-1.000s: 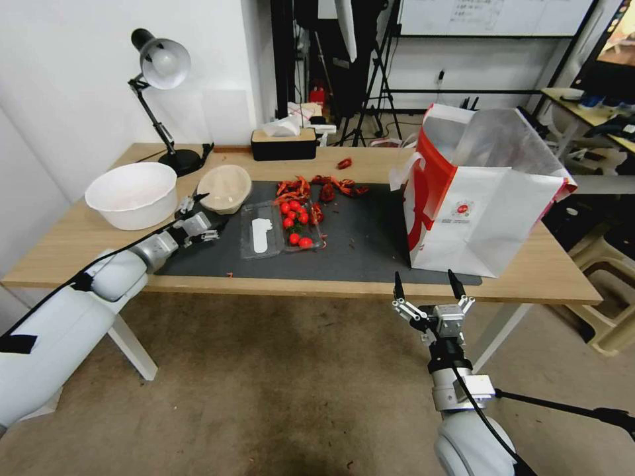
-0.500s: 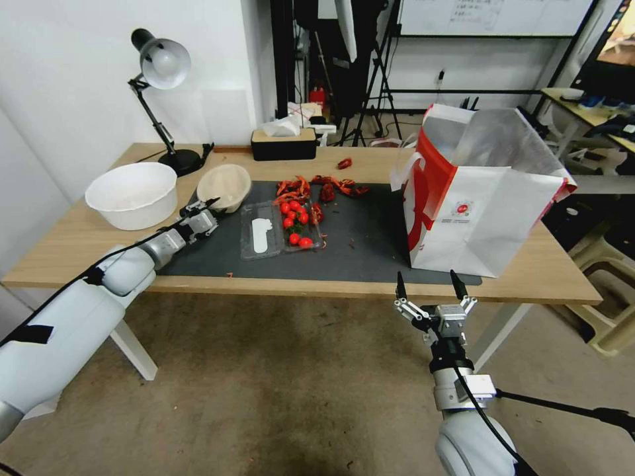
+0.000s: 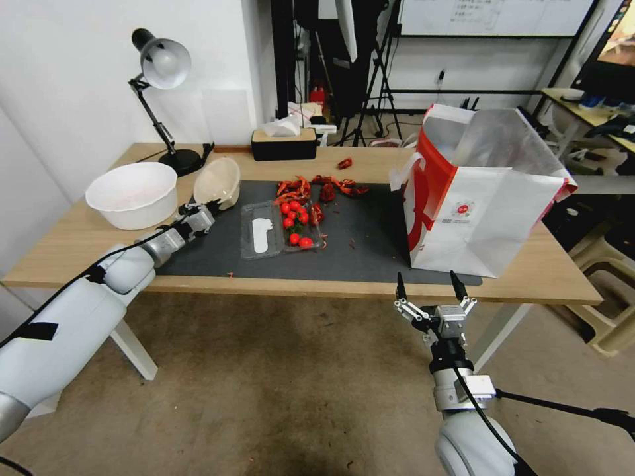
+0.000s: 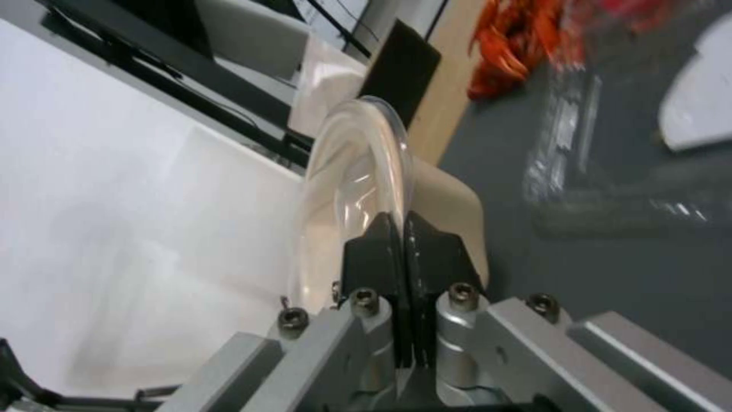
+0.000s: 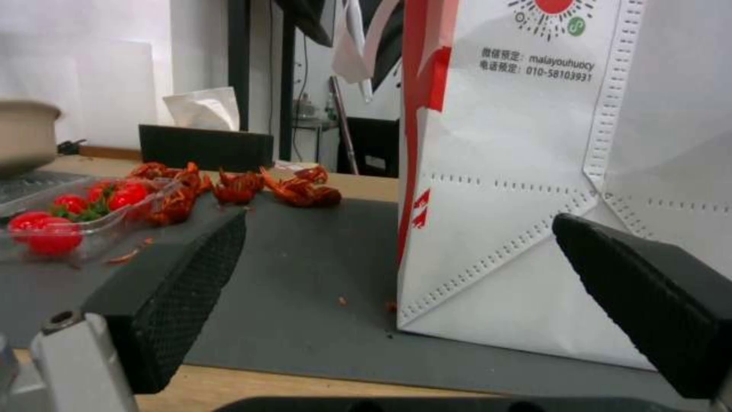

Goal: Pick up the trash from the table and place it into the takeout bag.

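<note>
Fingers: left gripper (image 3: pixel 202 215) is pinching the rim of the beige pulp bowl (image 3: pixel 217 182), tilting it above the mat's left end; right gripper (image 3: pixel 428 291) is hanging spread wide.
Progress: crayfish shells (image 3: pixel 321 188) and tomato tray (image 3: pixel 281 227) are lying untouched; takeout bag (image 3: pixel 486 221) is standing at right.
Arm pose: left arm is reaching low across the table (image 3: pixel 73 241); right is waiting in front of the edge.

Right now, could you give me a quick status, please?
Left gripper shut on tilted beige bowl. Right gripper open, in front of table edge. Bag upright, open.
</note>
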